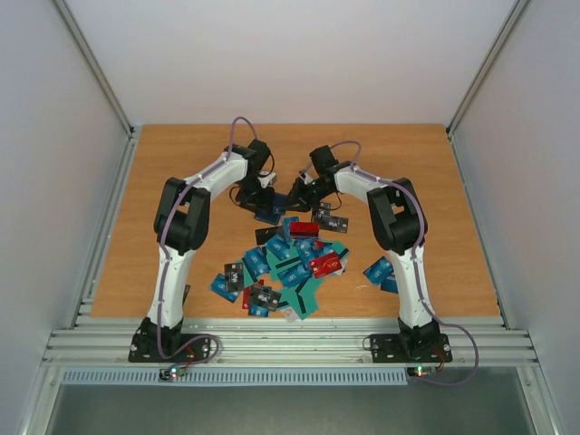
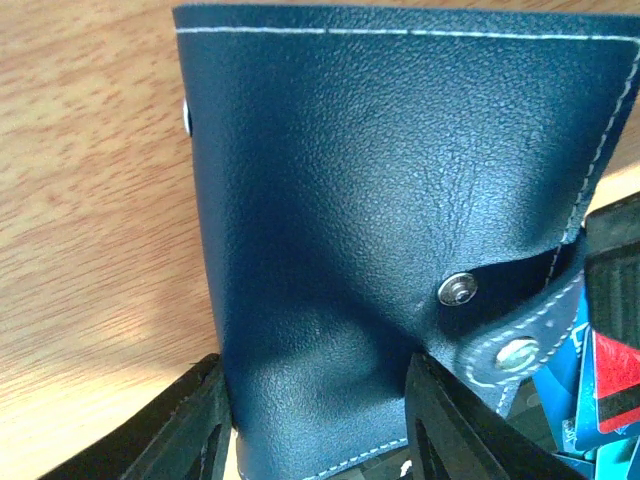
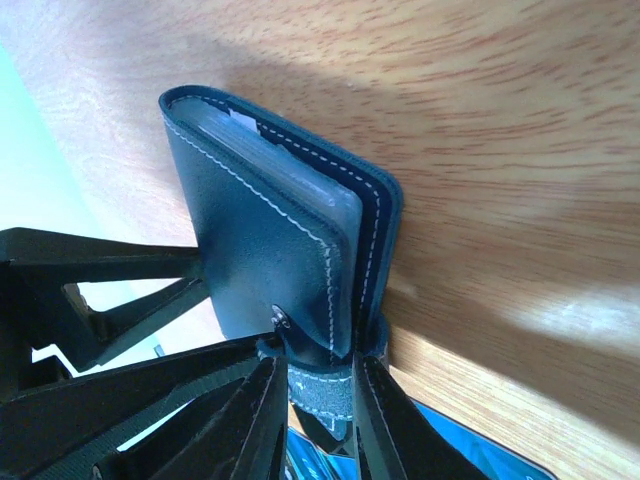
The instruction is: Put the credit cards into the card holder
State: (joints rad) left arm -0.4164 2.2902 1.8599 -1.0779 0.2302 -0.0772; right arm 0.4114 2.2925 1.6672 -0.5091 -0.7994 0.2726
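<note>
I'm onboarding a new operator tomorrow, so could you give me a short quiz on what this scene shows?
1. True or false: the card holder lies untouched on the table.
2. Where are most of the credit cards? A: in a loose pile on the table between the arms. B: inside a tray. C: stacked on a shelf.
3. Which holds the card holder: the left gripper, the right gripper, both, or neither?
Key: 1 false; 2 A; 3 neither, each part open at it.
</note>
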